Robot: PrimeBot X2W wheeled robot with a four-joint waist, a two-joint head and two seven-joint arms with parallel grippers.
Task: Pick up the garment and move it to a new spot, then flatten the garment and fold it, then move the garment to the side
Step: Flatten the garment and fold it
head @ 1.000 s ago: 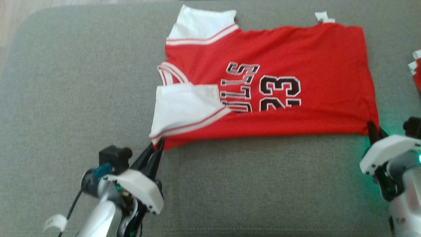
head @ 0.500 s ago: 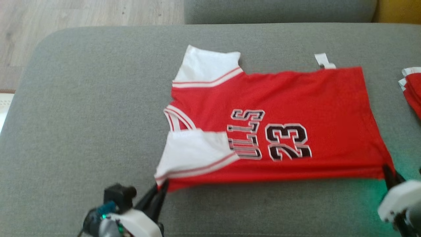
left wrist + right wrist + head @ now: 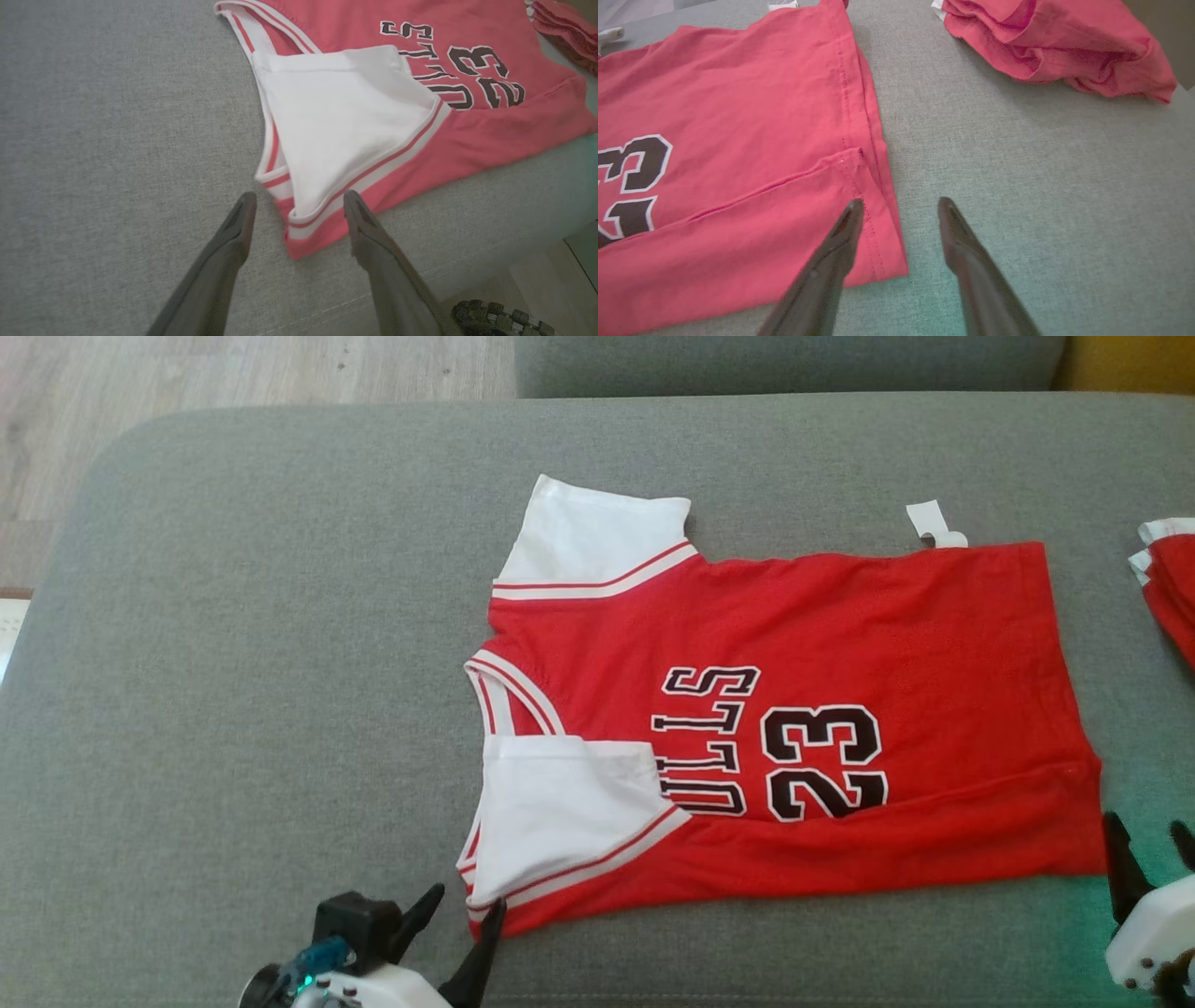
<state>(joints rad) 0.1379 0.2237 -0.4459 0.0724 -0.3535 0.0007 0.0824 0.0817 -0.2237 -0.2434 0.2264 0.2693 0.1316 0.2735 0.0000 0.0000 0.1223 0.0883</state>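
The jersey (image 3: 840, 644) lies flat on the grey sofa (image 3: 280, 663). It is red w/ "23" and letters in black, collar to the robot's left, hem to its right. Its near long edge is folded over the body, so the near white sleeve (image 3: 560, 812) lies on top and covers part of the letters. The far sleeve (image 3: 597, 537) is spread out flat. A small white tag (image 3: 934, 523) sticks out at the far hem corner.

The L fingers (image 3: 481, 947) are wide apart and hold nothing. In the L wrist view they stand on both sides of the jersey's near shoulder corner: one over bare sofa, the other at the red edge. Whether it touches the cloth, I cannot tell.

The R fingers (image 3: 1120, 863) are wide apart too and hold nothing, just beside the near hem corner. In the R wrist view one tip is over the hem, the other over bare sofa.

A 2nd red garment (image 3: 1172, 579), in a folded pile, lies on the sofa further right, apart from the jersey. Wood floor (image 3: 233, 373) shows behind the sofa at far left.
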